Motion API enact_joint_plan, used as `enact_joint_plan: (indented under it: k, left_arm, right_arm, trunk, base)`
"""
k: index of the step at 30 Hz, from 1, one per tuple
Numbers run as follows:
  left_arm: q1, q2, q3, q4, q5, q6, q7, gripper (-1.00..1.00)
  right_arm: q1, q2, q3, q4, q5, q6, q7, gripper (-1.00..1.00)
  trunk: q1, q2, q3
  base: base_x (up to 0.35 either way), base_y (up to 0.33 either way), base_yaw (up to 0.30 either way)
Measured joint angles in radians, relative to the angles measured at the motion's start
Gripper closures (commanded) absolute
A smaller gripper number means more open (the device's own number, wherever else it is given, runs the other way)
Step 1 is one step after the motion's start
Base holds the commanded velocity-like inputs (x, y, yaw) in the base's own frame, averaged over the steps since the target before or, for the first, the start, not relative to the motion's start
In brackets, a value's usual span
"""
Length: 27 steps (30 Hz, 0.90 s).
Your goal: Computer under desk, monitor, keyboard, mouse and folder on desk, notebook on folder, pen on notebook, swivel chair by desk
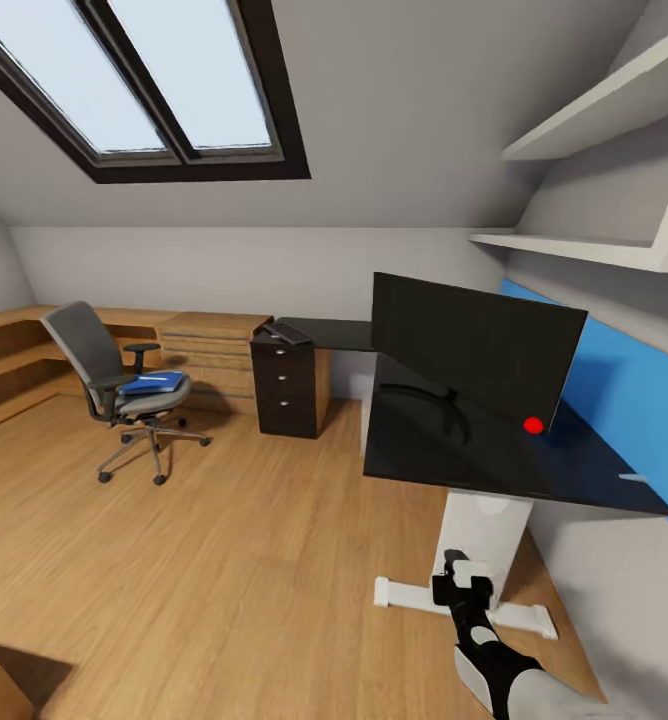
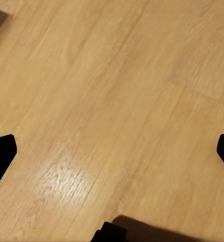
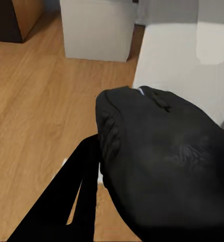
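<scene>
Head view: blue folder (image 1: 156,383) flat on swivel chair (image 1: 114,385) (grey seat).

Soft, even daylight is coming through the skylight (image 1: 164,80) at the upper left, leaving faint shadows under the swivel chair (image 1: 124,385) and desk (image 1: 494,450), a pale sheen is showing on the floor (image 2: 61,176), and wide-angle stretching is bending the frame's edges.

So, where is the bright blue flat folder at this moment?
In the head view, the bright blue flat folder lies on the seat of the grey swivel chair, at the left of the room, beside the light wooden drawer unit.
</scene>
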Motion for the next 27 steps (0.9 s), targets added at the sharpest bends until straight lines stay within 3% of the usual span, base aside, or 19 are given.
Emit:
enact_joint_plan:
  k: [4, 9, 11, 18, 27]
  left_arm:
    - [0.000, -0.001, -0.001, 0.000, 0.000, 0.001, -0.002, -1.00]
    - [0.000, 0.000, -0.001, 0.000, 0.000, 0.003, -0.002, -1.00]
    - [0.000, 0.000, -0.001, 0.000, 0.000, 0.004, -0.003, -1.00]
    - [0.000, 0.005, 0.000, 0.000, 0.003, 0.009, -0.002, -1.00]
    - [0.000, 0.004, -0.003, 0.000, 0.001, 0.011, -0.004, -1.00]
  right_arm:
    - [0.025, 0.041, -0.005, 0.054, -0.002, -0.030, 0.000, 1.00]
    - [0.050, 0.044, -0.006, 0.116, -0.002, -0.088, -0.001, 1.00]
    - [0.092, 0.042, -0.007, 0.125, -0.001, -0.124, 0.000, 1.00]
    - [0.108, 0.040, -0.006, 0.128, -0.002, -0.136, -0.002, 1.00]
    - [0.108, 0.041, -0.006, 0.129, -0.002, -0.138, -0.003, 1.00]
  trunk:
    - [0.000, 0.000, 0.000]
    - [0.000, 0.000, 0.000]
    - [0.000, 0.000, 0.000]
    - [-0.001, 0.000, 0.000]
    - [-0.001, 0.000, -0.001]
  base:
    - [0.083, 0.327, 0.000]
    - [0.142, 0.321, 0.000]
    - [0.171, 0.313, 0.000]
    - [0.230, 0.272, 0.037]
    - [0.261, 0.239, 0.239]
